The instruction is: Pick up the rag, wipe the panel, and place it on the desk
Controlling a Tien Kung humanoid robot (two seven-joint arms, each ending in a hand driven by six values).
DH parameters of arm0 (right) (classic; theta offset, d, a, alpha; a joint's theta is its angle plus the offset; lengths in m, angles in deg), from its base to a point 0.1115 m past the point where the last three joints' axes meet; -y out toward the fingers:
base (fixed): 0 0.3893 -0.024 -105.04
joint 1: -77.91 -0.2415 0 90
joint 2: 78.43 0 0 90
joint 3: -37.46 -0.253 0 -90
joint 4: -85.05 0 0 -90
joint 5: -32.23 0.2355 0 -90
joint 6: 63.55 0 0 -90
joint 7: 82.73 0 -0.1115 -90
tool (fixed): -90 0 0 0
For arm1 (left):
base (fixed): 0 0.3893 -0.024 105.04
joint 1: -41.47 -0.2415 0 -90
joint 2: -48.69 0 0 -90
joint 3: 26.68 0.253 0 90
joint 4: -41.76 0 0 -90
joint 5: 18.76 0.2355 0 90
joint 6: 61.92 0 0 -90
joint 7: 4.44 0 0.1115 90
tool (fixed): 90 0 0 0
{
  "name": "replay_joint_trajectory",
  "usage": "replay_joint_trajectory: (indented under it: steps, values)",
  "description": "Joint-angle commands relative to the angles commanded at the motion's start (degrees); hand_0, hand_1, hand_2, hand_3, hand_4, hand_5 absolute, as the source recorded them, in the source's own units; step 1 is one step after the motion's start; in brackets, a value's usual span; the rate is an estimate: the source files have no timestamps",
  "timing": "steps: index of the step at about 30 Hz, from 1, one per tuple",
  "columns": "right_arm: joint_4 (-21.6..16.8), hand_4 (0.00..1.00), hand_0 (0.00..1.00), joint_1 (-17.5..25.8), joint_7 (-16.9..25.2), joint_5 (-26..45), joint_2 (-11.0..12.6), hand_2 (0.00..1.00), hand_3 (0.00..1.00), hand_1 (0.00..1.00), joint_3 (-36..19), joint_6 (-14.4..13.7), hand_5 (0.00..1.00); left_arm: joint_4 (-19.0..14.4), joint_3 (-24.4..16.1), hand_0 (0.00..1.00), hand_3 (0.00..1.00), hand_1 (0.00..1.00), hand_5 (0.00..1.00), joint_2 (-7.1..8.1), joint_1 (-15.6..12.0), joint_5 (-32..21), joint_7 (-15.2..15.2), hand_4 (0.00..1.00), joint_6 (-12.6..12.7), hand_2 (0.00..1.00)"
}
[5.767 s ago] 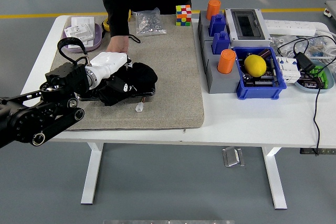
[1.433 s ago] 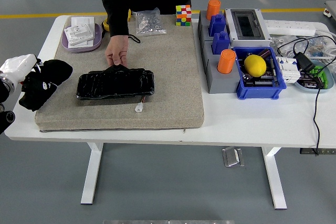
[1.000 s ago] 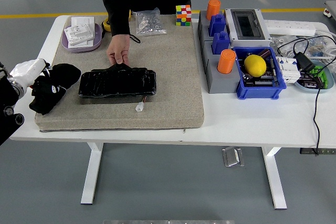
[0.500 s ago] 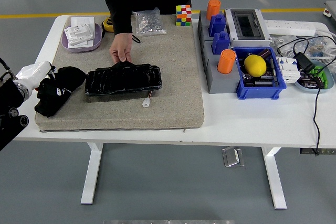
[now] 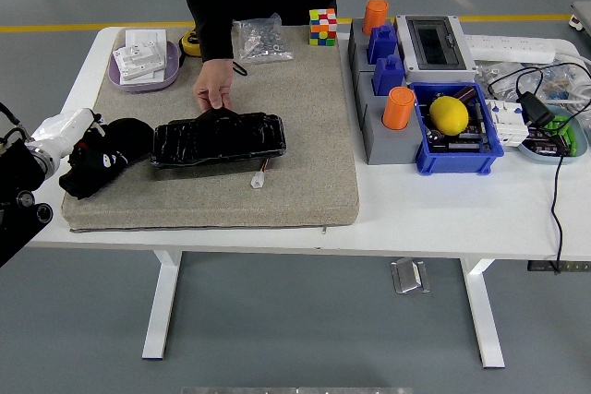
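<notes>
Left hand (image 5: 63, 128) releasing black rag (image 5: 103, 156) at mat's (image 5: 305, 126) left edge; person's hand (image 5: 214, 94) pinching panel (image 5: 219, 138) far edge.

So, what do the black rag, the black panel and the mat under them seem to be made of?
Rag: soft matte cloth, it bunches and folds. Panel: probably glossy plastic, rigid with bright reflections. Mat: looks like felt or coarse woven fabric, beige-grey and dull, with thick edges.

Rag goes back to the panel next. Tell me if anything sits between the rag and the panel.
Nothing visible does. The left hand is letting go of the black rag at the mat's left end, right beside the black panel. A person's hand grips only the panel's far edge.
</notes>
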Motion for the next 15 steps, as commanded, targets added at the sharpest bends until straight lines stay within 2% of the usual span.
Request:
replay_joint_trajectory:
  steps: [3,4,9,10,15]
  values:
    - [0.0,0.972,0.701,0.0,-0.1,-0.2,0.0,0.685,0.597,0.652,0.0,0.0,0.432,0.1,-0.1,0.371,0.541,0.435,0.214,0.30,0.0,-0.8,-0.4,0.737,0.3,0.526]
    - [0.0,0.970,0.701,0.1,-0.1,-0.2,-0.1,0.685,0.599,0.652,0.0,0.0,0.432,0.1,-0.1,0.379,0.597,0.497,0.372,0.40,0.1,-1.0,-0.5,0.850,0.3,0.558]
    - [0.0,0.970,0.701,0.1,0.0,-0.1,-0.1,0.685,0.599,0.652,0.0,-0.2,0.432,0.4,0.3,0.379,0.597,0.497,0.372,1.04,0.2,-2.5,-1.0,0.850,0.2,0.558]
    - [0.1,0.970,0.701,0.1,0.0,0.0,-0.2,0.685,0.597,0.652,0.0,-0.2,0.433,0.5,0.5,0.385,0.663,0.493,0.441,1.08,0.2,-2.8,-1.0,0.908,0.1,0.603]
    - [0.1,0.970,0.701,0.1,0.0,-0.1,-0.1,0.685,0.597,0.652,-0.1,-0.3,0.433,0.7,0.8,0.385,0.663,0.493,0.441,1.02,0.2,-3.8,-1.2,0.908,-0.1,0.603]
